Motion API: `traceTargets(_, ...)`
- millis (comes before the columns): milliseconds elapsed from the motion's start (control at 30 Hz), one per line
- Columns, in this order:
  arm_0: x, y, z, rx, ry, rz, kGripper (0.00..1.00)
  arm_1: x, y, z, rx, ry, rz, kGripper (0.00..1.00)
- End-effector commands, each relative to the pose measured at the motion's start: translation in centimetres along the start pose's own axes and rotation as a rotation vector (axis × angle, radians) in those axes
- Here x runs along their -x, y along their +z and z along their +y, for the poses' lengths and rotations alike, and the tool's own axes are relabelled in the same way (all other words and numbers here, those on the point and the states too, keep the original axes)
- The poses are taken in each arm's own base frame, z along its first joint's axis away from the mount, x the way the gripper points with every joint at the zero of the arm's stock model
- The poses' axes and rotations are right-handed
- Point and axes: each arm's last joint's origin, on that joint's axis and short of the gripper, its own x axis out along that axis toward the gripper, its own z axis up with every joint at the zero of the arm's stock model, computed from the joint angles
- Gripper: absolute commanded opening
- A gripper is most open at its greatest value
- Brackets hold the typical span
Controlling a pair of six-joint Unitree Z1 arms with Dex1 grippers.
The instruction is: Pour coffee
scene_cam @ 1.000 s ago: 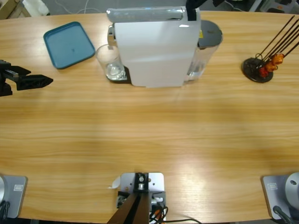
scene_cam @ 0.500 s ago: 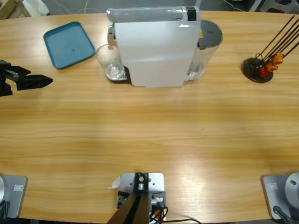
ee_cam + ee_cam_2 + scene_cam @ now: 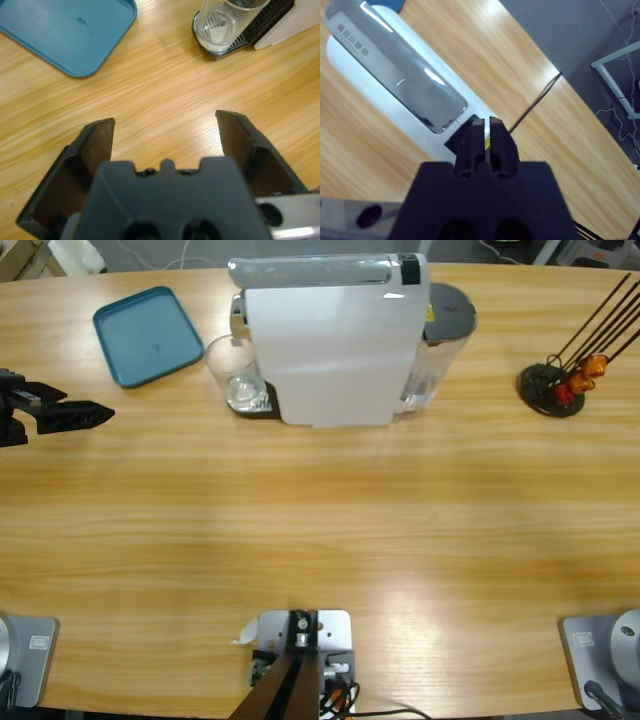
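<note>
1. Nearest in my left wrist view is the left gripper (image 3: pixel 165 125), jaws spread wide with only bare wooden table (image 3: pixel 165 85) between them; it grips nothing.
2. In the high view that left gripper (image 3: pixel 100 413) comes in from the left edge, well above the wood, pointing toward the middle of the table.
3. Beyond its jaws, up and to one side, lies the blue tray (image 3: pixel 65 35), flat on the table with a small dark mark on its surface.
4. On the other side, farther off, stands the clear glass (image 3: pixel 227 22) on the black drip plate (image 3: pixel 212 50) of the white coffee machine (image 3: pixel 330 340). The glass is well apart from the left gripper.
5. I cannot make out the coffee in the glass with any certainty from here.
6. My right wrist view looks down from above the machine: the right gripper (image 3: pixel 486 131) has its jaws pressed together, holding nothing, over the rear end of the machine's silver lid (image 3: pixel 395 65).
7. Far right on the table stands a black wire stand (image 3: pixel 552 388) with small orange capsules (image 3: pixel 580 378).
</note>
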Motion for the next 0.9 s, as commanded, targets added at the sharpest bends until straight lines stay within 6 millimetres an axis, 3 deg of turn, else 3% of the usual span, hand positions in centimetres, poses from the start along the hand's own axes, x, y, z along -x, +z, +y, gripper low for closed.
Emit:
traceTargets(33,-1.1,-0.6,0.2,0.013,0.009,0.047,0.876,-4.7,-0.9,1.5,0.013,0.069,0.123,0.0)
traceTargets(333,-1.1,-0.6,0.2,0.011,0.009,0.048,0.877,-5.1,-1.6,0.3,-0.014,0.04,0.151,0.0)
traceTargets(900,-1.1,-0.6,0.2,0.011,0.007,0.047,0.876,-5.8,-2.5,0.5,-0.018,0.043,0.19,0.0)
